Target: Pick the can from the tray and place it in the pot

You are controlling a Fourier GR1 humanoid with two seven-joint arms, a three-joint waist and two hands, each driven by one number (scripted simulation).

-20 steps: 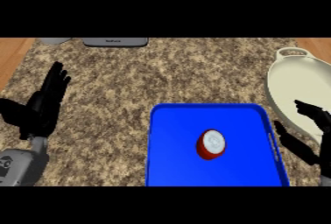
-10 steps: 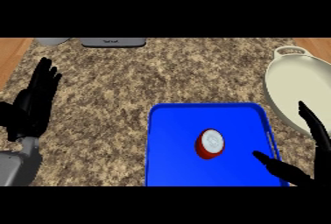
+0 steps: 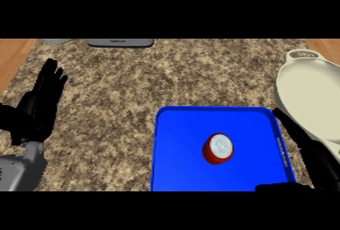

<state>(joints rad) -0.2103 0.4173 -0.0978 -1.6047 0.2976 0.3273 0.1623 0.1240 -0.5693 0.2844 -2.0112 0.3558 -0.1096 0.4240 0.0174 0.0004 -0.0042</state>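
Right hand (image 3: 312,150): open, fingers straight, thumb spread, holding nothing; at the tray's right rim, apart from the can.
Can (image 3: 218,148): red, pale end up, upright, near the middle of the tray (image 3: 174,148).
Pot (image 3: 312,92): cream, just right of the tray, behind our hand.
Left hand (image 3: 41,105): open, resting well left of the tray.
Risk, as we judge it: the upright can may tip over from a sideways touch; our arm may nudge the pot.
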